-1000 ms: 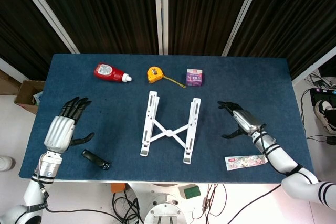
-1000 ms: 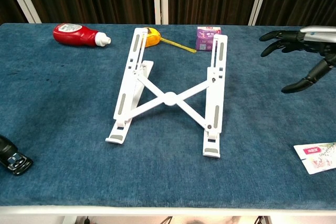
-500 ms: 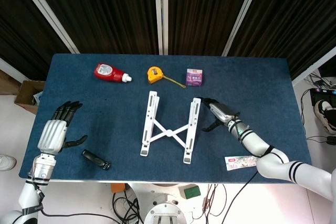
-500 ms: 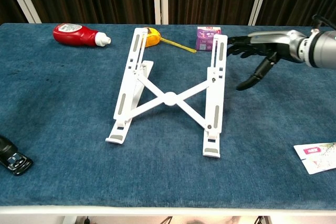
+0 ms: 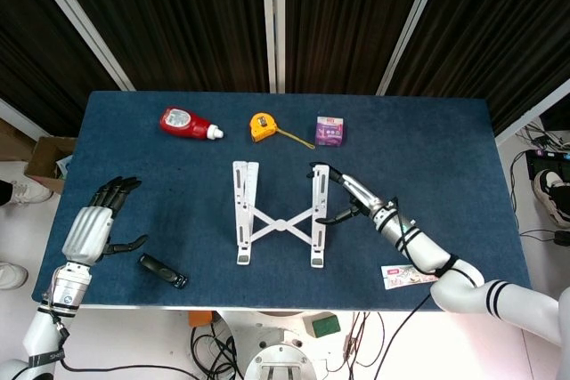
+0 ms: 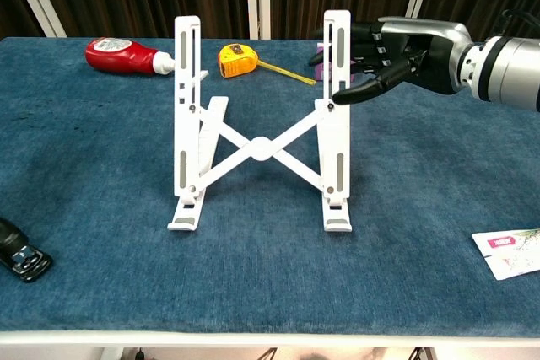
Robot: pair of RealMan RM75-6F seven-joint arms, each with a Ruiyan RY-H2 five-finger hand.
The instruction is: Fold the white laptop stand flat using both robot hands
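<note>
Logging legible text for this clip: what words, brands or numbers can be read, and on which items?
None can be read.
Red bottle: label blurred.
Purple box: print too small.
Card: red mark and print illegible.
Yellow tape measure: no legible marking.

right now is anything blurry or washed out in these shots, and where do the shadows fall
Head view: sharp and evenly lit; the laptop stand casts only a faint shadow on the blue table, and the floor at the edges is bright. Chest view: crisp on the stand, the right hand looks slightly soft, and the curtains behind are dark.
</note>
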